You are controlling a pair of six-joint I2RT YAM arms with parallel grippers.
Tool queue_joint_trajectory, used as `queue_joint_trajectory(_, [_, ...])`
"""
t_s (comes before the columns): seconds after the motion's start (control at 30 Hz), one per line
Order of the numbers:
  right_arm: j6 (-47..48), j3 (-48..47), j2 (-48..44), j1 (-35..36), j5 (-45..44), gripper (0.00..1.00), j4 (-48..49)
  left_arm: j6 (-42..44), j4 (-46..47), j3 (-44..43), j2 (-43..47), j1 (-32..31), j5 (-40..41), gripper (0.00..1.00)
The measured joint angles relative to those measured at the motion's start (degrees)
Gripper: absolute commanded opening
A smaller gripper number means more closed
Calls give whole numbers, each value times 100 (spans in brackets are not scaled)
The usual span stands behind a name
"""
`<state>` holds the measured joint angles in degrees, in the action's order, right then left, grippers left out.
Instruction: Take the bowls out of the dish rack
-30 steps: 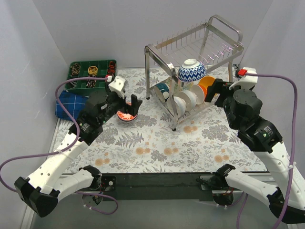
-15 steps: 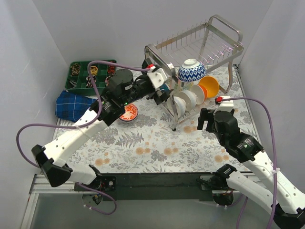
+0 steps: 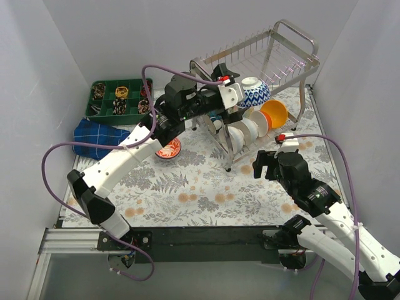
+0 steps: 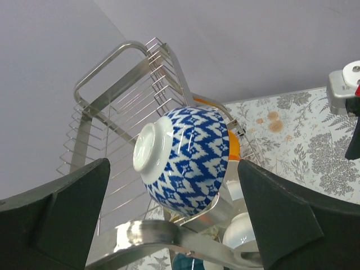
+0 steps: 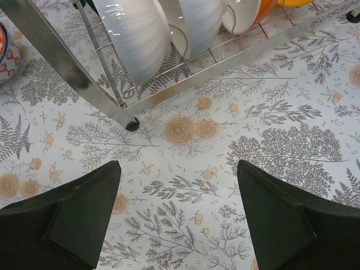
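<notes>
The steel dish rack (image 3: 299,57) stands at the back right. A blue-white bowl (image 3: 255,94) lies tilted on its front rail, foot toward my left wrist camera (image 4: 185,160). My left gripper (image 3: 236,107) is open just left of it, its jaws standing wide on either side of the bowl without touching (image 4: 174,163). White bowls (image 3: 244,130) and an orange bowl (image 3: 275,113) stand in the lower tier. A red-white bowl (image 3: 169,149) sits on the mat. My right gripper (image 3: 265,164) hangs open and empty over the mat (image 5: 179,166), before the rack's foot (image 5: 132,125).
A green compartment tray (image 3: 119,98) and a folded blue cloth (image 3: 94,137) lie at the back left. Grey walls close in both sides. In the right wrist view the white bowls (image 5: 140,34) lean in the rack's lower shelf.
My left arm has swung from the red-white bowl on the mat over to the blue-white bowl on the rack. My right arm has drawn back from the rack toward the near edge.
</notes>
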<state>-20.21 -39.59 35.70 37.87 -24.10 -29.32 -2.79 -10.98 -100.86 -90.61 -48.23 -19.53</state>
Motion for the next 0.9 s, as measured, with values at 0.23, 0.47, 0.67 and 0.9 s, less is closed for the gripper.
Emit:
queue_joint_trajectory(0.23, [105, 114, 2, 0, 221, 93, 166, 111, -142, -662, -680, 0, -144, 98])
queue_joint_trajectory(0.47, [221, 192, 2, 0, 385, 93, 271, 164, -350, -1027, -1126, 0, -186, 98])
queue_joint_trajectory(0.67, [264, 212, 15, 0, 461, 93, 302, 168, -573, -1185, -1266, 0, -188, 98])
queue_joint_trajectory(0.9, [302, 284, 70, 0, 525, 92, 404, 177, -697, -1259, -1298, 0, -186, 96])
